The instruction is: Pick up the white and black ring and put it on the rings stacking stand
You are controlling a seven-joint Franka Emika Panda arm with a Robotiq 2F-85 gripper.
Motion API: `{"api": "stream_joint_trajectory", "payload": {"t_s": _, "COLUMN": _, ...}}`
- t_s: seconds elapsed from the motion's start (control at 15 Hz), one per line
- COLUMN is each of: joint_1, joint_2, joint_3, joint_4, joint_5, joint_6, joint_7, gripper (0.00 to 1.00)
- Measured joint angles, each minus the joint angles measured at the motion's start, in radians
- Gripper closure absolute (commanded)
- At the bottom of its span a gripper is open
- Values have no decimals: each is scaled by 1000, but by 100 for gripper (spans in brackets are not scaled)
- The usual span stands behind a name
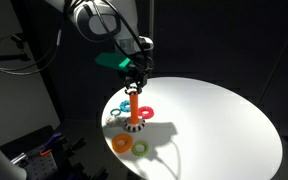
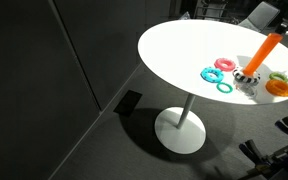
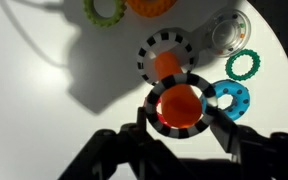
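1 step remains: my gripper (image 3: 182, 108) clasps the white and black ring (image 3: 181, 131) directly over the top of the rings stacking stand (image 1: 133, 108); lowering and releasing are left.

We see the stand (image 1: 132, 108) upright near the worktop (image 1: 214, 120) edge, left of frame centre, the gripper (image 1: 134, 78) directly above it. In the wrist view the ring (image 3: 192, 76) encircles the stand's top; loose rings (image 1: 122, 144) lie around its foot.
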Motion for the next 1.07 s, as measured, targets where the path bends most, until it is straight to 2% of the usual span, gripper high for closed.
{"api": "stream_joint_trajectory", "payload": {"t_s": 1.07, "joint_1": 4, "joint_2": 47, "joint_3": 10, "joint_4": 0, "joint_5": -15, "joint_6": 57, "joint_7": 4, "gripper": 59}}
